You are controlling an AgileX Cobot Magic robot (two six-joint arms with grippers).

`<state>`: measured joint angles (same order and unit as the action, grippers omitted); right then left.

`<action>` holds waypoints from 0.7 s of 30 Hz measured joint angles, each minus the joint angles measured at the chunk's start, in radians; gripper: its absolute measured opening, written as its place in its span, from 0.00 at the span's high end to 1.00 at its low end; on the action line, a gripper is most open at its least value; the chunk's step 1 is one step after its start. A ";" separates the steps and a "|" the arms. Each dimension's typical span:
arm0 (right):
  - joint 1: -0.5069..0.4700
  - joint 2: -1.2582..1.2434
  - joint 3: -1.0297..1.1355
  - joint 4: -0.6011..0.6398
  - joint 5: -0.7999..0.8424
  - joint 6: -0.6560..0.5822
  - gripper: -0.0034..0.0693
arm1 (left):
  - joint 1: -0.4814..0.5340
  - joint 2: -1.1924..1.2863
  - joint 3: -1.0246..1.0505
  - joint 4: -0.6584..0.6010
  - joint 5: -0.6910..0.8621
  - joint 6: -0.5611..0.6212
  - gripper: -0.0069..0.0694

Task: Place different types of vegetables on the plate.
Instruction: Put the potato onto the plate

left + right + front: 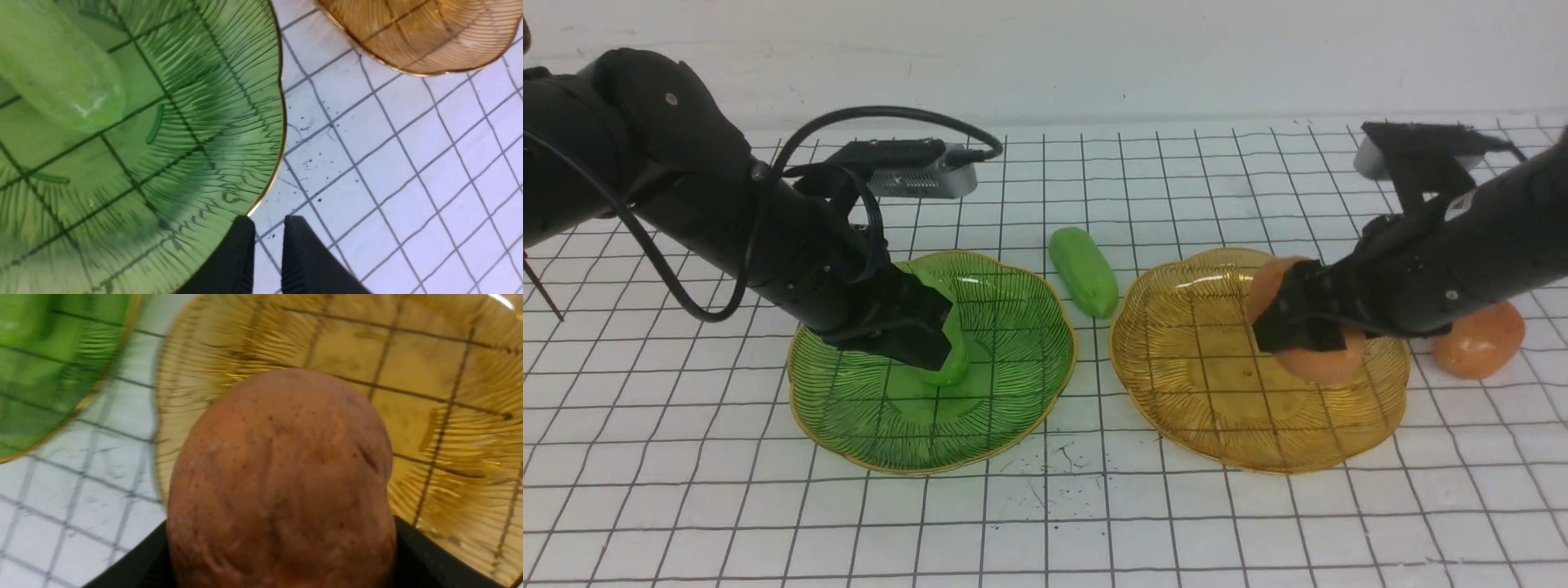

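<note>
My right claw (pixel 1298 322) clamps one potato (pixel 1319 363) just over the amber plate (pixel 1192 359), presumably for release there; left claw (pixel 269 222), nearly together and empty, sits by the cucumber (pixel 57 69) lying on the green plate (pixel 212 122).

No legible text or markings anywhere

green plate (pixel 1005 392): glossy, translucent, ribbed, glass-like, gilt rim | amber plate (pixel 1176 359): same finish | cucumber (pixel 1083 272): smooth shiny plastic | potato (pixel 282 477): matt, speckled, wrinkled skin | table (pixel 1045 531): matt white gridded surface
</note>
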<state>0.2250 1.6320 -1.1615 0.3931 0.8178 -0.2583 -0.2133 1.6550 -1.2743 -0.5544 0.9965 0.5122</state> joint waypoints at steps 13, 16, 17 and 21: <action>-0.015 0.107 -0.076 -0.042 0.030 0.045 0.03 | 0.000 0.000 0.000 0.053 0.031 0.006 0.80; -0.042 0.107 -0.125 -0.066 0.082 0.053 0.03 | 0.000 0.000 0.000 0.066 0.050 0.006 0.80; -0.057 0.107 -0.143 -0.076 0.106 0.060 0.03 | 0.000 0.000 0.000 0.069 0.055 0.006 0.80; -0.146 0.107 -0.216 -0.129 0.164 0.098 0.05 | 0.000 0.000 0.000 0.091 0.070 0.006 0.80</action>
<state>0.0785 1.7388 -1.3774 0.2645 0.9823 -0.1599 -0.2133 1.6550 -1.2742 -0.4636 1.0663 0.5177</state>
